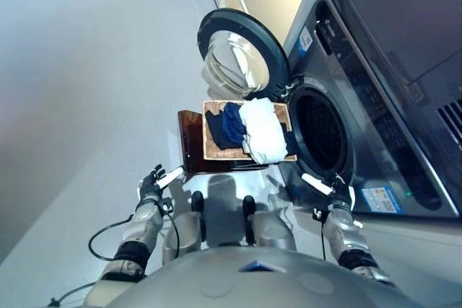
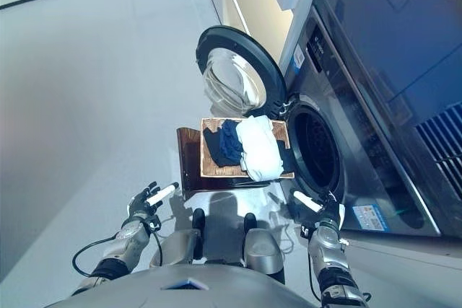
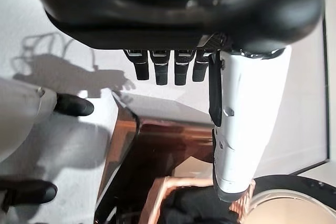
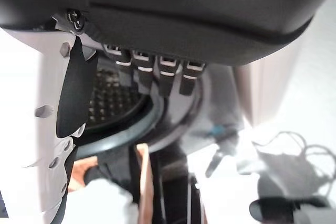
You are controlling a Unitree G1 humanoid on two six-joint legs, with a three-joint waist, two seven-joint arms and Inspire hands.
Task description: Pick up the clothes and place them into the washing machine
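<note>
Washing machine [image 1: 375, 106] is standing with its round door [image 1: 242, 55] swung wide, drum opening [image 1: 317, 131] showing dark and, as far as can be seen, holding nothing yet.

Clothes are all sitting in a shallow basket [image 1: 211, 151] on a dark brown stand [image 1: 189, 142], just in front of the drum opening: a white garment [image 1: 261, 129] lying on top, a dark blue one [image 1: 231, 124] beside it, something black [image 1: 214, 123] at the basket's left edge.

Left hand [image 1: 153, 187] is hanging low by the stand's near corner, fingers relaxed and straight, white-covered thumb sticking out, gripping nothing. In its wrist view the fingers [image 3: 160, 69] are pointing loosely toward the stand, well clear of it.

Right hand [image 1: 338, 196] is hovering by the lower rim of the drum opening, likewise loose and empty; its fingers [image 4: 163, 77] are showing straight in its wrist view, with the drum beyond them.

Judgement: task is standing at the very start. Door open is the only thing in place. No garment lifted, none loaded. Every piece is waiting to be picked up and placed in the drum.
</note>
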